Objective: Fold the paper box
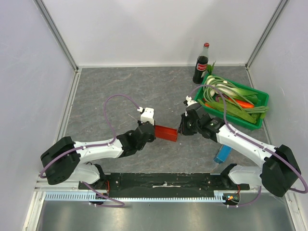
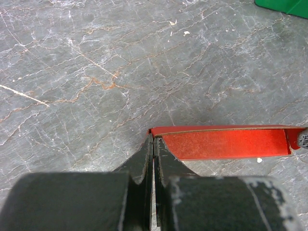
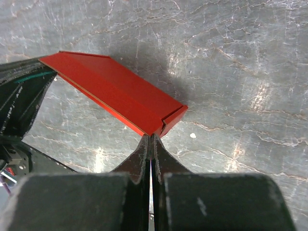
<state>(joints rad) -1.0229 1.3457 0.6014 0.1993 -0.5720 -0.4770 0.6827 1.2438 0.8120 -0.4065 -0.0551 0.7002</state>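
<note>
the paper box (image 1: 166, 133) is at the centre of the top view, an opened-up red pack that seems raised just off the grey surface (image 1: 120, 86) between the 2 arms. the left claw (image 1: 155, 131) is pinched tight on its left end. the right claw (image 1: 179, 130) is closed on the thin edge at its right end. its long axis runs left to right across the frame, dipping slightly to the right. it looks light, thin and easily creased, probably slick on its faces, so holding the end edges and flaps rather than the broad panels seems safest.
</note>
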